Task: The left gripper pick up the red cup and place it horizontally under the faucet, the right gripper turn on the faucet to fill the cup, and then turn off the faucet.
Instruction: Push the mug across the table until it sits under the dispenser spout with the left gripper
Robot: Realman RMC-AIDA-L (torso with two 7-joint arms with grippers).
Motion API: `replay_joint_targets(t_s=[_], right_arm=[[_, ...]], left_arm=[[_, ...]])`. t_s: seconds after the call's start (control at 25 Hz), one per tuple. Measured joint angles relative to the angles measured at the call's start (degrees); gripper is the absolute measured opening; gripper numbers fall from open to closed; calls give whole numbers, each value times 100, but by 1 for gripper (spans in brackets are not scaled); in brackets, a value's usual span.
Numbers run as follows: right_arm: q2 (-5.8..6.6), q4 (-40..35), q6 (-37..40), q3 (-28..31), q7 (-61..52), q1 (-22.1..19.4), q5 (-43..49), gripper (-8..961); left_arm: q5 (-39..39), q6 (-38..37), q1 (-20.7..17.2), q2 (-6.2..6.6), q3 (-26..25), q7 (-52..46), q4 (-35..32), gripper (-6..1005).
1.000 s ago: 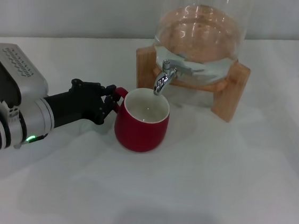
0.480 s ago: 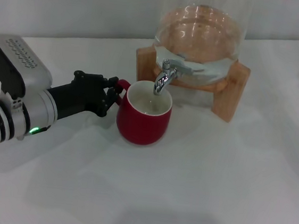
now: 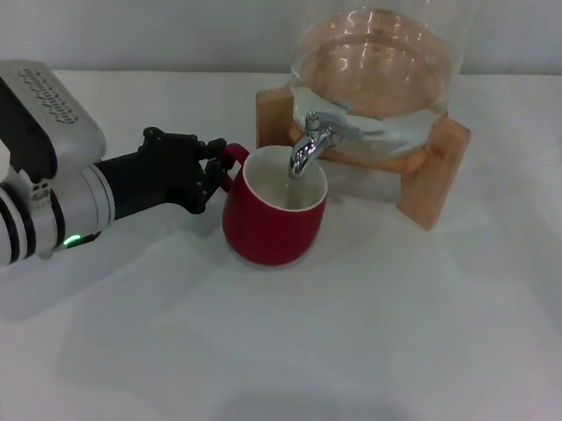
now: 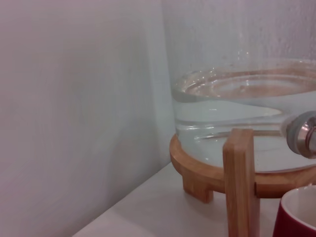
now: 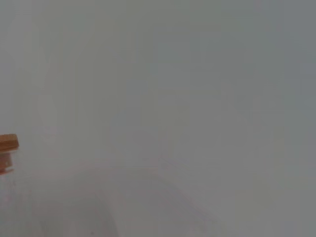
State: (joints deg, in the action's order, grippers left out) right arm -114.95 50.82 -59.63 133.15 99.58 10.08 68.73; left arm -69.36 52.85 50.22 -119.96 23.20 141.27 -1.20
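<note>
While the left pincer point(image 3: 211, 173) grips its loop handle, the rounded red cup point(image 3: 273, 217) sits under the chrome faucet point(image 3: 308, 145).

The red cup point(image 3: 272, 220) looks like glossy glazed ceramic. The faucet point(image 3: 308, 145) is shiny chrome metal on a clear, smooth glass dispenser point(image 3: 376, 70) in a matt wooden stand point(image 3: 436, 172). The desk point(image 3: 396, 363) is white and matt.

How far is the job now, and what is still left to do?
Done: the red cup is held just above the table, its mouth under the faucet. In hand: the left gripper is at the cup's handle. Left: the right gripper, out of view, must open the faucet, fill, then close it.
</note>
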Motion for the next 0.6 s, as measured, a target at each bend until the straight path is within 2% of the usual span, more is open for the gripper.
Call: replay_joint_targets(t_s=[0.6], right_arm=[[-1,-112,-15,-62,148,19,-143,632]], left_arm=[[49,46,-12,-8,40,234,147,139]])
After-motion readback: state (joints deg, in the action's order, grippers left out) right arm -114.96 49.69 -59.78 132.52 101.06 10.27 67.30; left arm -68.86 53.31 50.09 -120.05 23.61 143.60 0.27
